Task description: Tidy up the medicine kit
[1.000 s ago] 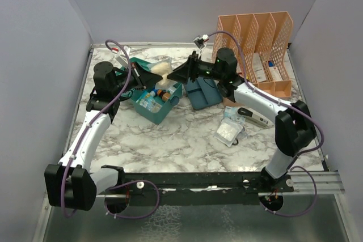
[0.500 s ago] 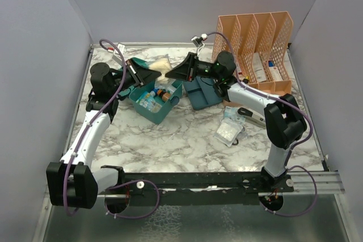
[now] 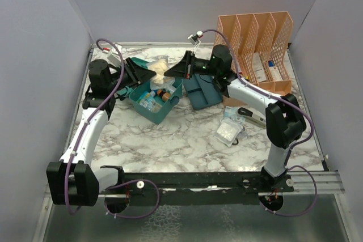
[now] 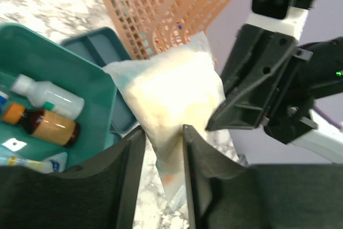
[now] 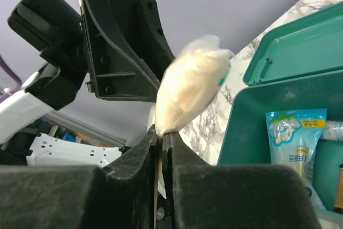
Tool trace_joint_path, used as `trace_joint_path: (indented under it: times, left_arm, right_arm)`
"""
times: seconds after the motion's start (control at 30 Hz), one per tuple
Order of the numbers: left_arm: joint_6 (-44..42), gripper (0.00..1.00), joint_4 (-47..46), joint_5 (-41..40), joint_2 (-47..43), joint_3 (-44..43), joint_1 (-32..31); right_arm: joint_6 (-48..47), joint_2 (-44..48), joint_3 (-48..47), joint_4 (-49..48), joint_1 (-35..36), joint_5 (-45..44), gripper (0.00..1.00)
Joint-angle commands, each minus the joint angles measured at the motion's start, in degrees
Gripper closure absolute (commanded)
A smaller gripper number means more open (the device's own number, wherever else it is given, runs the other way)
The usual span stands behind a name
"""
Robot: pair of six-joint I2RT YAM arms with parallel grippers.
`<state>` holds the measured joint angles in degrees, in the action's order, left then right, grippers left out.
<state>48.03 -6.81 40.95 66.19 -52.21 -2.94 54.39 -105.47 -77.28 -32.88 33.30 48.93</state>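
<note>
- The right gripper has its fingers clenched almost together on a thin edge of a clear bag of cream-white filling. The bag is held up off the surface.
- The left gripper faces it from the other side, its fingers a moderate way apart with the bag's narrow lower end between them.
- In the left wrist view the bag lies against one of the left fingers. I cannot tell whether both fingers press it or only flank it.
- The two grippers meet tip to tip above the far edge of the medicine kit.
- The medicine kit sits on the surface at the left centre with its lid swung open.
- Inside it lie a brown bottle with an orange cap, a white bottle and a printed sachet.
- The matching insert tray lies just beside the kit on its right, out of the box.
- The peach lattice file organizer stands at the far right.
</note>
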Motion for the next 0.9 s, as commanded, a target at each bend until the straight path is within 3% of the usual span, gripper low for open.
trace_joint_path:
  times: [0.0, 0.2, 0.27, 0.63, 0.87]
  left_arm:
    - [-10.3, 0.56, 12.4, -7.9, 2.5, -8.2, 0.5]
    - [-17.4, 0.37, 32.1, -36.7, 3.7, -16.6, 0.6]
    - [-18.0, 0.35, 34.4, -41.0, 4.0, -18.0, 0.6]
    - [-12.3, 0.30, 35.5, -38.9, 6.8, -10.3, 0.6]
    - [-13.0, 0.30, 35.5, -40.0, 8.2, -9.5, 0.6]
  right_arm:
    - [-9.3, -1.9, -7.5, 14.2, 0.1, -2.5, 0.94]
    - [-23.1, -5.8, -17.3, 34.9, 1.3, -8.1, 0.95]
    - [-27.5, -7.6, -20.8, 41.0, 2.4, -10.1, 0.95]
    - [-43.6, -18.1, -34.6, 59.7, 8.1, -14.7, 0.96]
    - [-52.9, -22.3, -38.8, 64.6, 10.7, -14.4, 0.95]
